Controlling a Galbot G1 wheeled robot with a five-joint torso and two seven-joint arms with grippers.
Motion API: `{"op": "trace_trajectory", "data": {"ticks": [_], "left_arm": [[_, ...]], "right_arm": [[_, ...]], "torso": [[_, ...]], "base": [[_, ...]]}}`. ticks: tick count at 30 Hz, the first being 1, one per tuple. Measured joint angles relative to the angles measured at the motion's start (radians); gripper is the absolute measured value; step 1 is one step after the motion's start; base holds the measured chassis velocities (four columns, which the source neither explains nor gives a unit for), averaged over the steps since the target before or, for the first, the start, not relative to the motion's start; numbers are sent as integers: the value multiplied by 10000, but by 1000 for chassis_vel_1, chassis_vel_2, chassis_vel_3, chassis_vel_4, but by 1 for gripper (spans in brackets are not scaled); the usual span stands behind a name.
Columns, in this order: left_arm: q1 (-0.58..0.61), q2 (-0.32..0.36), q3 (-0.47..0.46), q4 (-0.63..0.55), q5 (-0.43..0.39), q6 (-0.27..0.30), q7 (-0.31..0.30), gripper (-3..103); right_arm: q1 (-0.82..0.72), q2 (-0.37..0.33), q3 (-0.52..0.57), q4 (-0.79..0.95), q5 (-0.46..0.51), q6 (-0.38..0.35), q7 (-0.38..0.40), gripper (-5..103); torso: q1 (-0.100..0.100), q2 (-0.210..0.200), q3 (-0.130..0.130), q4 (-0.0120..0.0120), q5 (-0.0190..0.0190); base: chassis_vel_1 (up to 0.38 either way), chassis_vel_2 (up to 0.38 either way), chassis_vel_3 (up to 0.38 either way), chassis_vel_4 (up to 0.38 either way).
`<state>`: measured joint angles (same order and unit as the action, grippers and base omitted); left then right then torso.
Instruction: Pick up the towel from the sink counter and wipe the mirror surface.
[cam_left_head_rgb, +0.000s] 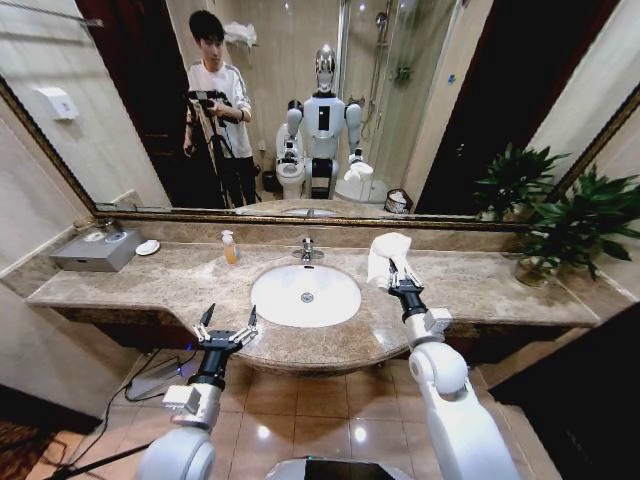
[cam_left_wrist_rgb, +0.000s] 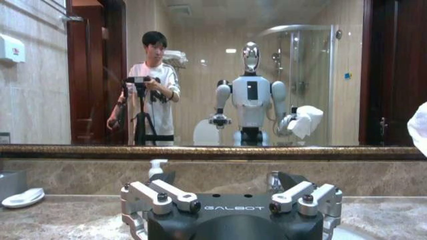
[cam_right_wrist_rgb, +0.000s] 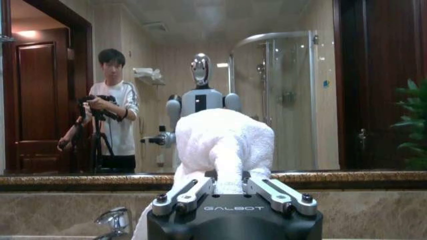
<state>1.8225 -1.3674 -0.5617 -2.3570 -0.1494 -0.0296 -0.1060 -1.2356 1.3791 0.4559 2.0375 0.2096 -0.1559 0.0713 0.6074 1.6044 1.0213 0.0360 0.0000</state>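
A white towel (cam_left_head_rgb: 386, 254) hangs bunched in my right gripper (cam_left_head_rgb: 392, 275), which is shut on it above the sink counter (cam_left_head_rgb: 480, 285), just right of the oval basin (cam_left_head_rgb: 305, 294). In the right wrist view the towel (cam_right_wrist_rgb: 223, 145) rises between the fingers (cam_right_wrist_rgb: 183, 192), facing the mirror (cam_right_wrist_rgb: 300, 100). The mirror (cam_left_head_rgb: 300, 100) spans the wall behind the counter and reflects me holding the towel. My left gripper (cam_left_head_rgb: 227, 325) is open at the counter's front edge, left of the basin, with nothing in it. In the left wrist view its fingers (cam_left_wrist_rgb: 170, 192) are spread wide.
A chrome faucet (cam_left_head_rgb: 307, 249) and a soap bottle (cam_left_head_rgb: 229, 247) stand behind the basin. A grey tissue box (cam_left_head_rgb: 95, 250) and a soap dish (cam_left_head_rgb: 147, 247) sit at the far left. A potted plant (cam_left_head_rgb: 570, 225) occupies the counter's right end.
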Motion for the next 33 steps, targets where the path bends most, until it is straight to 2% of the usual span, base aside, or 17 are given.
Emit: {"op": "trace_trajectory", "data": {"ticks": [23, 27, 33], "left_arm": [[0, 0, 0, -1, 0, 0, 0, 100], [2, 2, 0, -1, 0, 0, 0, 100], [1, 1, 0, -1, 0, 0, -2, 100]], "right_arm": [[-239, 105, 42, 182, -24, -24, -172, 13], [808, -331, -9, -302, 487, 29, 205, 13], [2297, -719, -107, -924, 723, 123, 343, 13]], "torso": [[7, -4, 2, 0, 1], [-7, 0, -1, -2, 2], [-4, 0, 0, 1, 1]], "base": [[-104, 110, 106, -97], [8, -9, -14, 5], [12, -12, -18, 8]]}}
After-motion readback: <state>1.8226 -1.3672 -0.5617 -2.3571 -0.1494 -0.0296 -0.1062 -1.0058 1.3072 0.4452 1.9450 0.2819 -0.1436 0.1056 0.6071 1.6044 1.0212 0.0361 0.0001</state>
